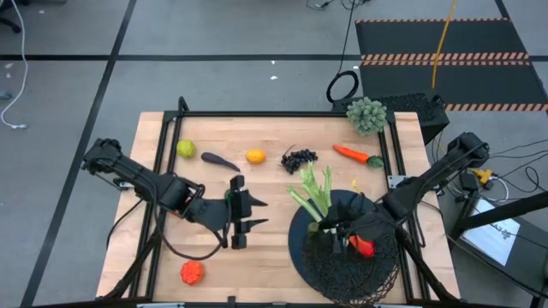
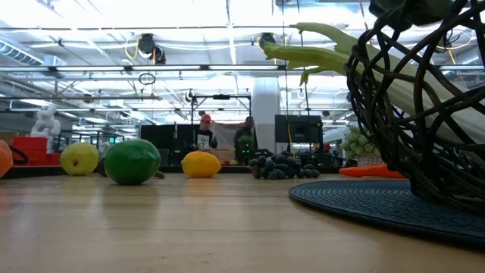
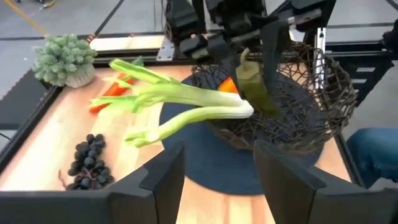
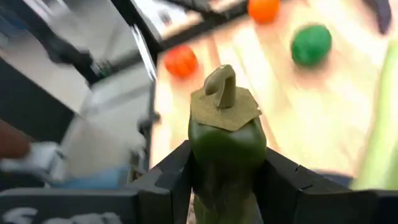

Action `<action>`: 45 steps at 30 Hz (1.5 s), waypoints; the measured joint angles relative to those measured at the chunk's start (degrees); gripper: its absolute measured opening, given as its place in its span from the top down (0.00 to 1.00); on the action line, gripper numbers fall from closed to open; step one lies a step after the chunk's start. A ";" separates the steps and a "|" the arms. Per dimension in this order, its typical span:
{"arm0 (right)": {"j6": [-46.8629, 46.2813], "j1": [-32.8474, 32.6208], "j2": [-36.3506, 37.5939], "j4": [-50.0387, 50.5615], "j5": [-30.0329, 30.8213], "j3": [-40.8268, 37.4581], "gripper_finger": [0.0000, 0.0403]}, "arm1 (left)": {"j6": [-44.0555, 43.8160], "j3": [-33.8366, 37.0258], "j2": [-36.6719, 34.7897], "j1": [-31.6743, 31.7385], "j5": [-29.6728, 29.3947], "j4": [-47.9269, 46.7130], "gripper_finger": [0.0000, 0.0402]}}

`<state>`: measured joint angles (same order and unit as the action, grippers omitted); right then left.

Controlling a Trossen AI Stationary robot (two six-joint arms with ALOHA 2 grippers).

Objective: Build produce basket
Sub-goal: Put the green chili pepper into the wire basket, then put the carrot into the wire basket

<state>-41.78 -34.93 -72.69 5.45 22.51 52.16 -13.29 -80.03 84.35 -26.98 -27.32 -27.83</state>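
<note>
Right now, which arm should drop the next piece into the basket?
The right. Its gripper is shut on the pickle directly above the basket, so it likely only needs to lower and release. The left gripper is open and empty, off to the basket's side.

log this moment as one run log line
right gripper: shut on pickle, over basket | left gripper: open, mid-table | celery: in basket
</note>
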 joint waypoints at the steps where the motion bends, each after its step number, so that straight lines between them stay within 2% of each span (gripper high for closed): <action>1: -0.08 0.10 0.00 3.01 -0.28 1.50 0.67 | -0.63 0.06 0.03 -0.31 -0.09 0.11 0.54; 8: -1.81 1.58 -0.15 16.09 -4.48 4.79 0.67 | -4.98 2.37 0.03 -1.49 -1.51 1.36 0.57; 14: -3.45 1.87 -3.27 17.40 -11.64 1.58 0.67 | -6.78 3.74 0.00 -1.42 -2.83 2.92 0.57; 19: -3.81 1.53 -6.14 17.11 -15.22 1.22 0.67 | -5.57 4.15 0.00 -1.27 -2.87 5.92 0.57; 25: -1.96 1.11 -8.71 16.66 -15.38 1.21 0.65 | -3.54 4.17 0.00 -1.25 -2.88 5.99 0.57; 31: -1.05 1.08 -9.79 15.86 -15.27 1.21 0.57 | -2.29 4.17 0.00 -1.25 -2.88 5.86 0.57; 38: -0.95 1.08 -7.27 15.77 -15.25 1.21 0.49 | -1.99 4.17 0.00 -1.25 -2.87 4.62 0.57; 43: 1.84 0.87 -3.28 15.77 -15.09 1.21 0.49 | -1.16 4.17 0.00 -1.25 -3.14 3.37 0.57; 45: 3.92 0.39 -1.30 15.81 -13.13 1.21 0.50 | -0.09 4.18 0.00 -1.25 -4.11 3.11 0.57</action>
<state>-37.86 -34.54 -73.98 21.26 9.38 53.36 -13.38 -75.85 84.36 -28.23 -31.42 -24.73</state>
